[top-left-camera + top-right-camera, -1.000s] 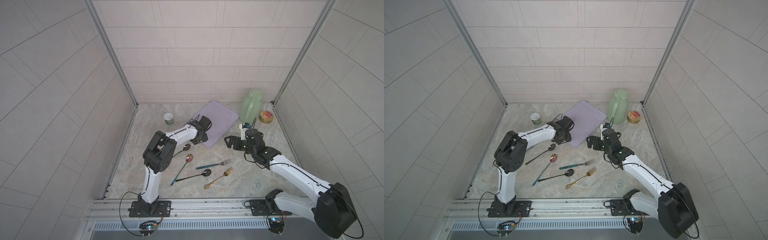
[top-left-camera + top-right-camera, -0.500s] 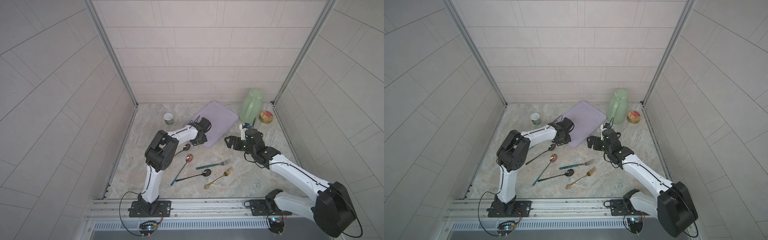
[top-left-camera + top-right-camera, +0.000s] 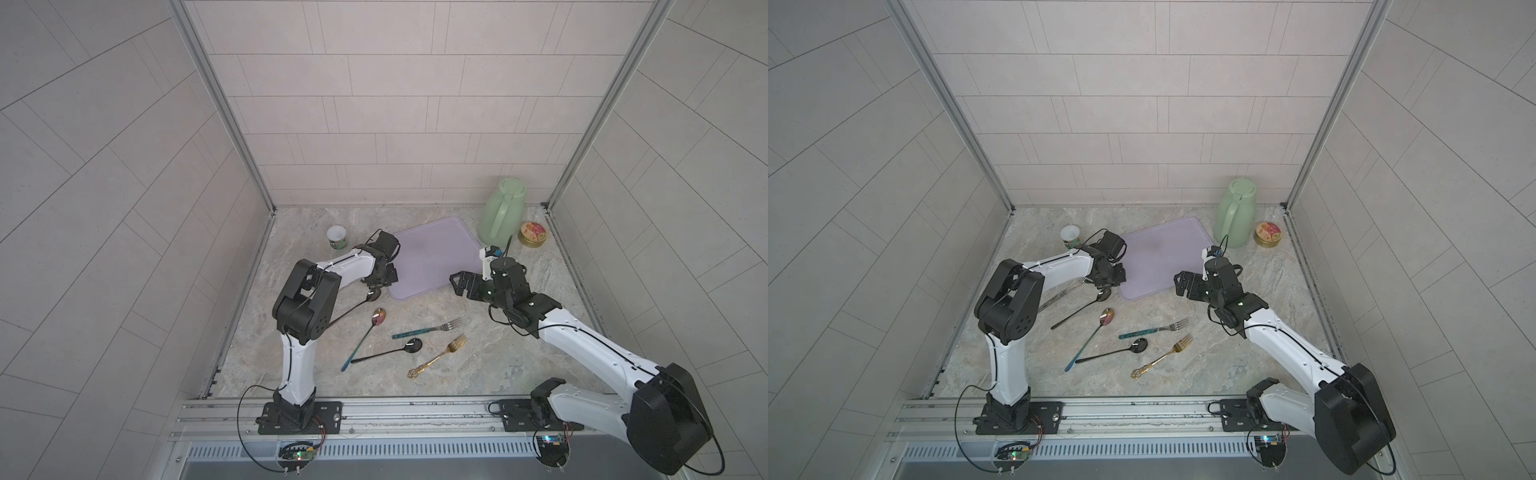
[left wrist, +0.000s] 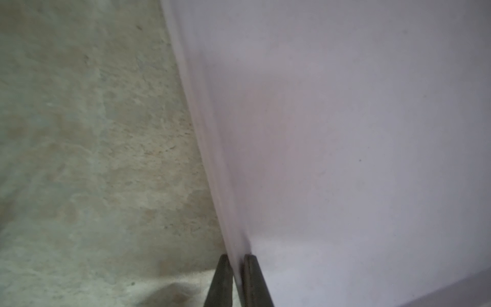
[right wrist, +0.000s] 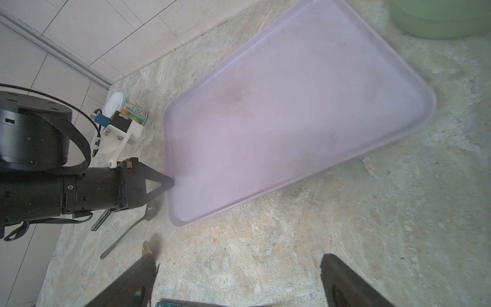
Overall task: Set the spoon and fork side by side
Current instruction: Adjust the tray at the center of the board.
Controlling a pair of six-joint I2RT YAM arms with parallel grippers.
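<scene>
Closed since a second ago, left hand (image 4: 236,257) grips the tray (image 3: 436,257) rim; spoon (image 3: 1081,309) lies just beside it, fork (image 3: 1154,330) farther off; right hand (image 5: 237,256) spread, empty.

Left claw (image 4: 236,259) is pinched on the rim of the flat lilac plastic tray (image 3: 436,253), so that side is blocked. Right claw (image 5: 237,259) hangs wide open over bare marble worktop (image 3: 419,306) by the tray's near edge, and that lane is free. Nearer the rail, a teal-handled steel fork (image 3: 428,329), a black spoon (image 3: 386,353) and a gold fork (image 3: 438,356) crowd the middle. A pale green plastic jug (image 3: 500,214) fills the far right corner.
</scene>
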